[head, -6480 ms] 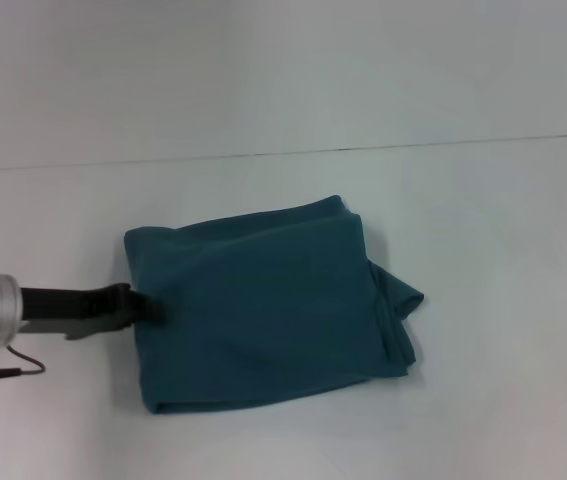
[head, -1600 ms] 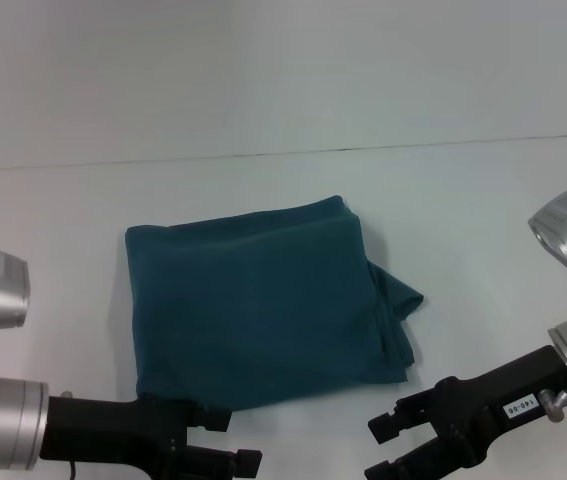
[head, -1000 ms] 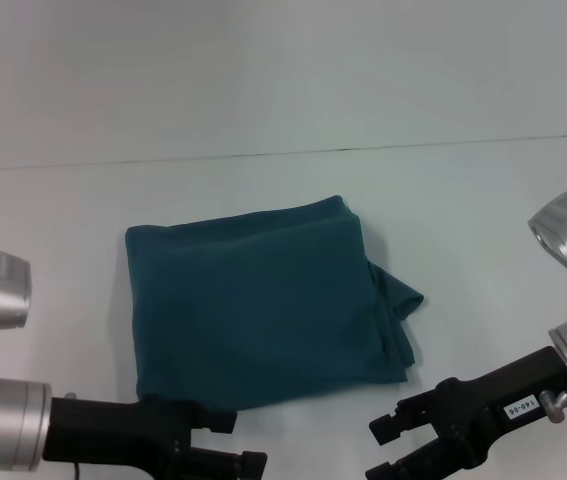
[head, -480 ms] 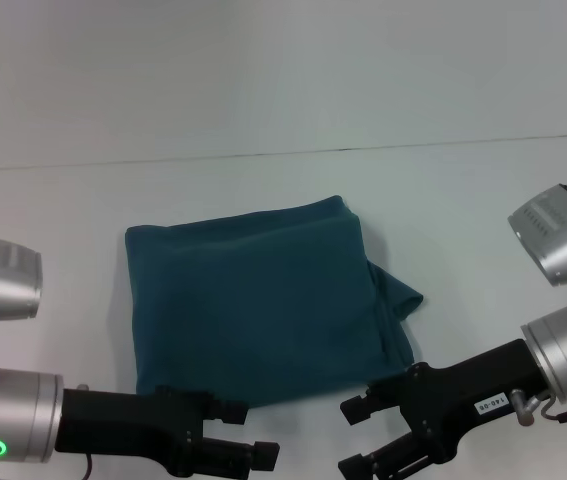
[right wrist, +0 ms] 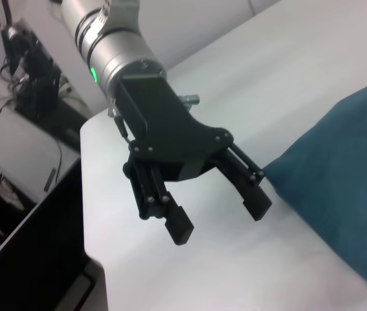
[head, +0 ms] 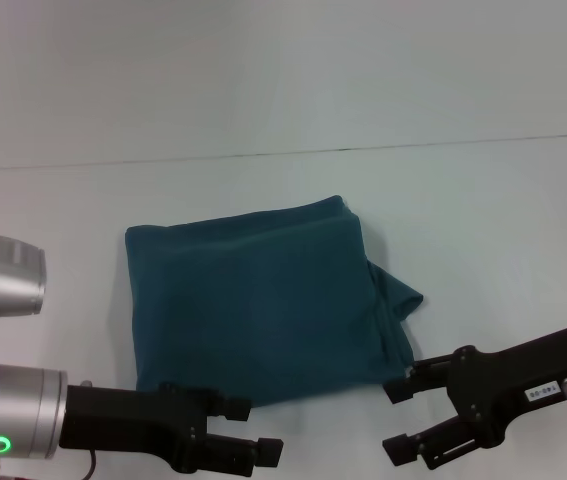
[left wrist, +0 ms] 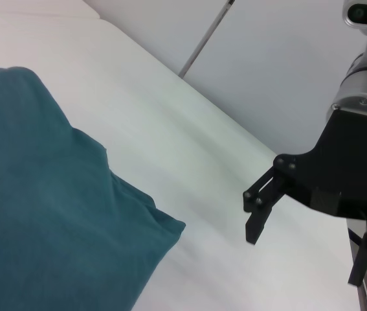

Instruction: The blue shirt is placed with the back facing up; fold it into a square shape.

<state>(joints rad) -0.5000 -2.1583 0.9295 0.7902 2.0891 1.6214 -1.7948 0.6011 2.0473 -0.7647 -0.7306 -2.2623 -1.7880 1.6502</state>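
Note:
The blue shirt (head: pixel 263 300) lies folded into a rough rectangle on the white table, with a bunched flap sticking out at its right side (head: pixel 403 300). My left gripper (head: pixel 261 430) is open and empty, low at the shirt's front left corner, just short of the cloth. My right gripper (head: pixel 395 422) is open and empty, just off the front right corner. The right wrist view shows the left gripper (right wrist: pixel 221 217) open beside the shirt's edge (right wrist: pixel 345 188). The left wrist view shows the shirt (left wrist: pixel 41 214) and the right gripper's fingers (left wrist: pixel 255 217) spread apart.
The white table (head: pixel 483 230) runs back to a dark seam line (head: pixel 343 150). In the right wrist view the table's edge (right wrist: pixel 92 246) drops to a dark floor, with a desk and cables (right wrist: pixel 21 58) beyond.
My right gripper has come in and down, close to the shirt's front right corner. The left gripper has opened and moved toward the front. The shirt lies as before.

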